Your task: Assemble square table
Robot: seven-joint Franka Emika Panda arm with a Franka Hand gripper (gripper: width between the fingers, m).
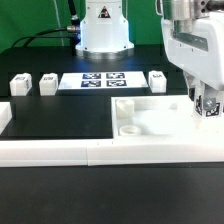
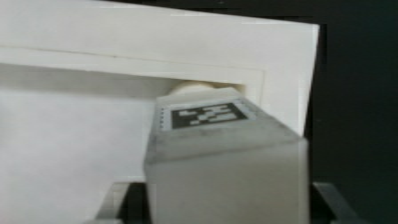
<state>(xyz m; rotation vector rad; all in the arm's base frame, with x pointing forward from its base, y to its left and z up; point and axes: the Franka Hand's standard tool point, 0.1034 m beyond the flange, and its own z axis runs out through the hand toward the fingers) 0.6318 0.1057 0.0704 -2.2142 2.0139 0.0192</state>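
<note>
I hold one short white tagged leg (image 2: pixel 210 150) upright over the large flat white square plastic slab (image 1: pixel 150 125).

My gripper (image 1: pixel 207 108) is clamped on this leg, one finger on each side. The long axis of the leg runs straight up and down, in line with my fingers. Its black-and-white tag faces my wrist camera, and its lower end points down to the corner of the slab on the exterior view's right. I cannot tell if the end already sits in a round socket. The slab lies flat on the black desk (image 1: pixel 60 115), against the long white border rail (image 1: pixel 50 152). Three more short white legs (image 1: pixel 20 85) (image 1: pixel 48 82) (image 1: pixel 158 78) lie on the desk well apart from me, beside the marker board (image 1: pixel 100 80).
</note>
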